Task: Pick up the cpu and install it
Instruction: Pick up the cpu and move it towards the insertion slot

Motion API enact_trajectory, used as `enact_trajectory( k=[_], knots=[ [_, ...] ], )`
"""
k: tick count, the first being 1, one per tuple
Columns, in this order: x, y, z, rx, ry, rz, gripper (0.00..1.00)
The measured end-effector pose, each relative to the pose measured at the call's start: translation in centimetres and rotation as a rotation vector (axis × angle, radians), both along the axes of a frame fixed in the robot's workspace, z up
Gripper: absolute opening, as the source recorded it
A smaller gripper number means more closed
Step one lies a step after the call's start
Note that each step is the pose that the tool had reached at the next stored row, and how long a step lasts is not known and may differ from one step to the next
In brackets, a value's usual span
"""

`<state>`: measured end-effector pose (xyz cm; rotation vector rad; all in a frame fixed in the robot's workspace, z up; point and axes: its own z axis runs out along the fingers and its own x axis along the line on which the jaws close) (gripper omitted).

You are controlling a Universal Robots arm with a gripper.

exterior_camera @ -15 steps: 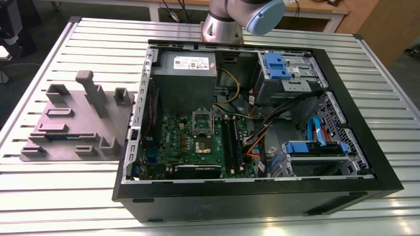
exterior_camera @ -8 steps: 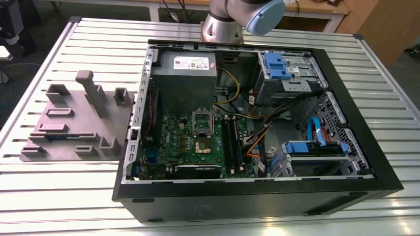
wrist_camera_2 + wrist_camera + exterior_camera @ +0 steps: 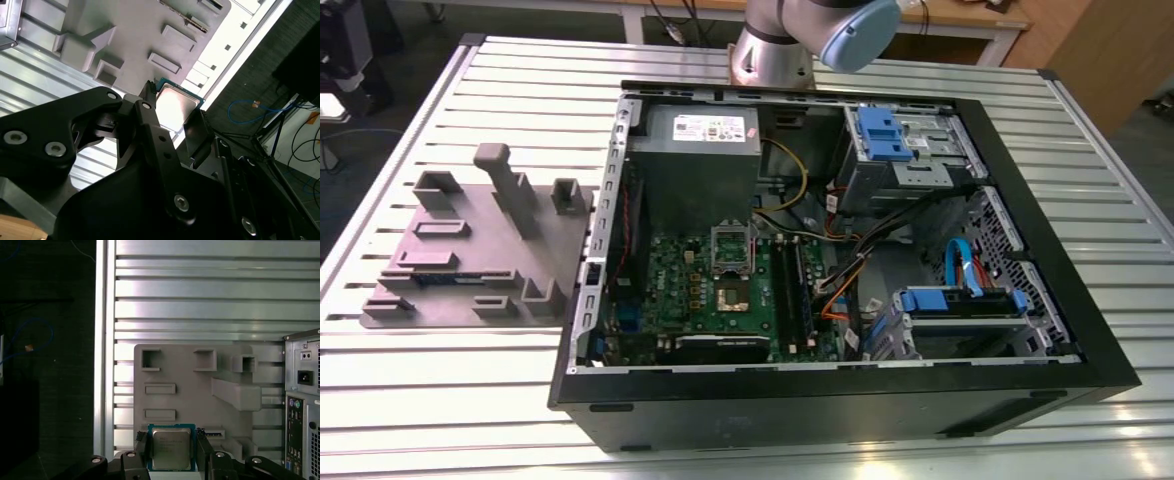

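The cpu point(image 3: 171, 446), a small square chip with a silvery top and a blue-green edge, sits between the two black fingers of my gripper point(image 3: 171, 452). The gripper is shut on the cpu and holds it high above the grey plastic fixture point(image 3: 200, 390). In the second wrist view the cpu point(image 3: 176, 102) shines between the fingertips point(image 3: 149, 97), over the fixture's edge point(image 3: 135, 40). In the exterior view the fixture point(image 3: 480, 250) lies on the table at the exterior view's left. Beside it, inside the open computer case, is the green motherboard point(image 3: 720, 290) with its socket point(image 3: 731, 262).
The black computer case point(image 3: 854, 270) lies open on the slatted metal table point(image 3: 454, 400), with a grey power supply point(image 3: 700, 150), blue drive bays point(image 3: 901, 135) and loose cables inside. The arm's base point(image 3: 774, 50) stands behind the case. The case's rear panel point(image 3: 302, 405) borders the fixture.
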<state>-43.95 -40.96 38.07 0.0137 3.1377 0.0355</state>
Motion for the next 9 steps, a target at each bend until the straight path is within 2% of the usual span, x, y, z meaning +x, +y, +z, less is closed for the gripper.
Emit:
enact_trajectory(
  k=[9],
  knots=[
    [0.22,0.00,0.00,0.0000,0.0010,0.000,0.47]
  ],
)
